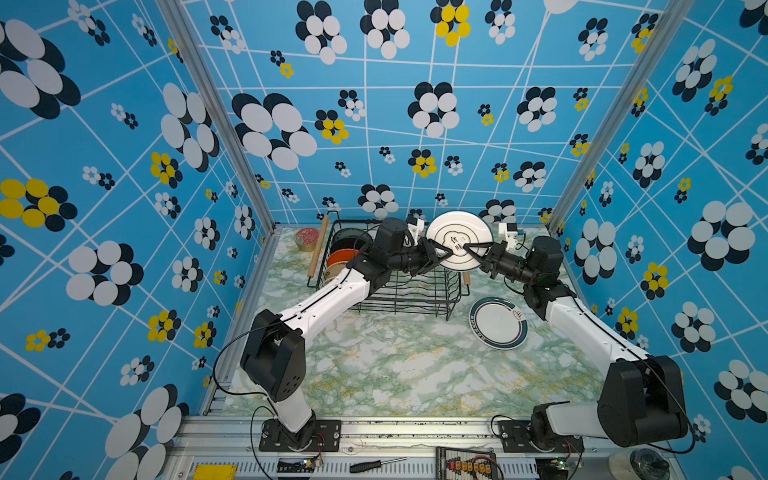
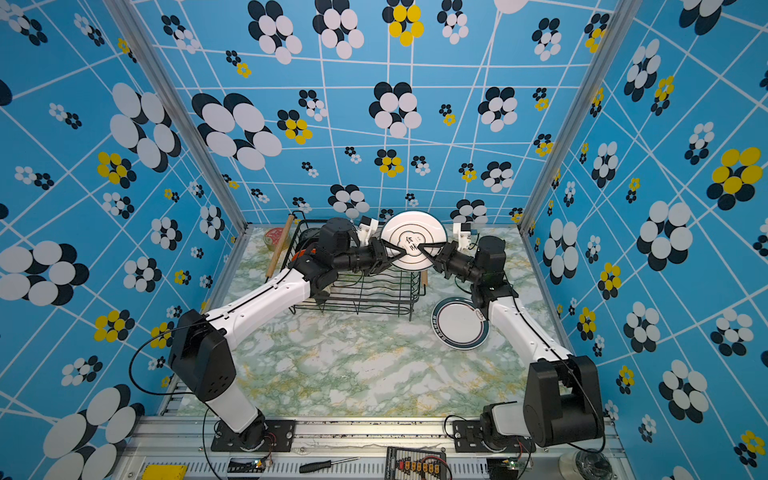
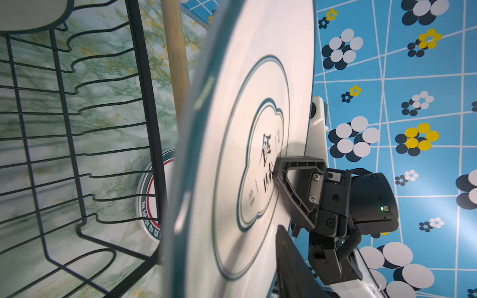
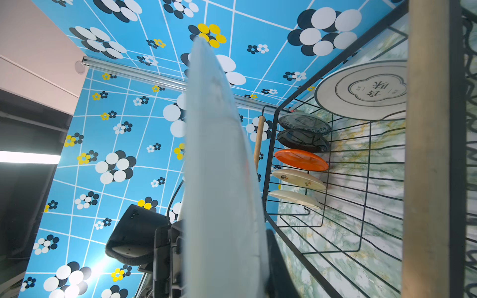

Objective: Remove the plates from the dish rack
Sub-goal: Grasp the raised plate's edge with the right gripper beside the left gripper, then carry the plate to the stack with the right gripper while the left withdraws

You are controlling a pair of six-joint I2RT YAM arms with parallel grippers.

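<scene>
At the back of the marble-patterned table [image 1: 395, 365], far left, a red-lidded tin [image 1: 306, 238] sits just outside the dish rack [image 1: 415, 291]. In the rack's left end the smaller plates [image 4: 300, 160] stand on edge in their slots. The left gripper [image 1: 448, 252] reaches over the rack and straddles the left side of a white plate [image 1: 459, 230] with a lobed emblem. The plate is upright over the rack's right end. The left gripper's jaws are opening to let it go. The right gripper [image 1: 467, 249] meets the same plate from the right and is clamped firmly on it. Further right, a teal-rimmed plate [image 1: 498, 323] lies flat on the table beside the rack, clear of both grippers.
</scene>
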